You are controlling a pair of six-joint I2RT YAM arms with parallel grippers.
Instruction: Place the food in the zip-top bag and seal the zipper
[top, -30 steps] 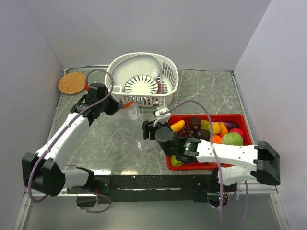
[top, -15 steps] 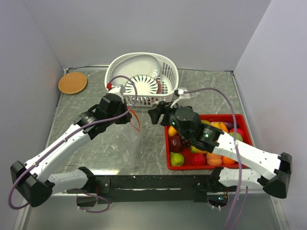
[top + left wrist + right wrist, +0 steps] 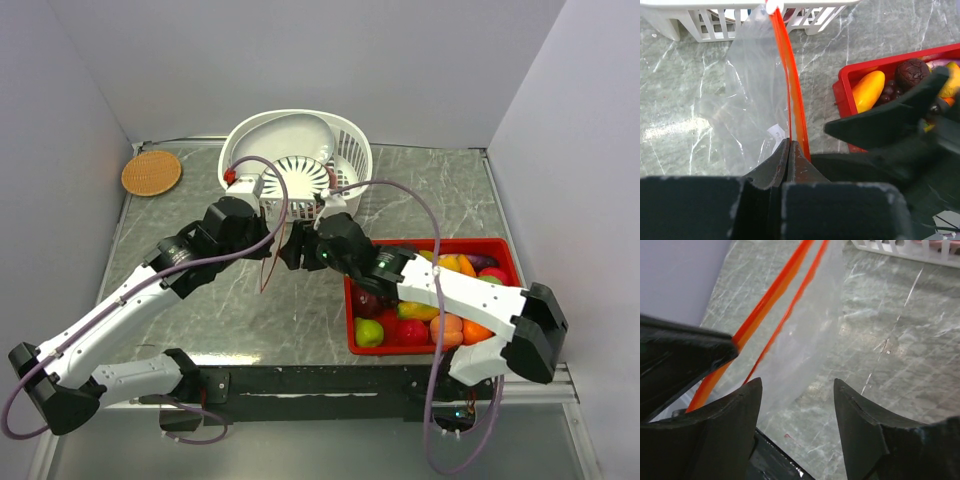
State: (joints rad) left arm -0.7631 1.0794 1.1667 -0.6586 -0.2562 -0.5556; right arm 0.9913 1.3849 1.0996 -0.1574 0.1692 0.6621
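Note:
My left gripper (image 3: 270,240) is shut on the zipper (image 3: 786,75), an orange-red strip, and holds the clear zip-top bag (image 3: 747,95) hanging above the table. Its jaws (image 3: 790,146) pinch one lip of the mouth. My right gripper (image 3: 289,250) is open and empty, right beside the left one. In the right wrist view its jaws (image 3: 797,390) point at the bag (image 3: 812,330), with the two orange-red lips (image 3: 777,292) just left of its left finger. The food (image 3: 412,330) lies in the red tray (image 3: 352,345): mango (image 3: 867,90), grapes (image 3: 910,72), red and green fruits.
A white slotted basket (image 3: 350,160) with white dishes stands at the back, close behind both grippers. A round cork coaster (image 3: 151,172) lies at the back left. The red tray's left wall (image 3: 845,85) is close to the bag's right.
My right gripper has swung away from the tray and moved left to the bag's mouth. My left gripper has carried the bag to the right and lifted it.

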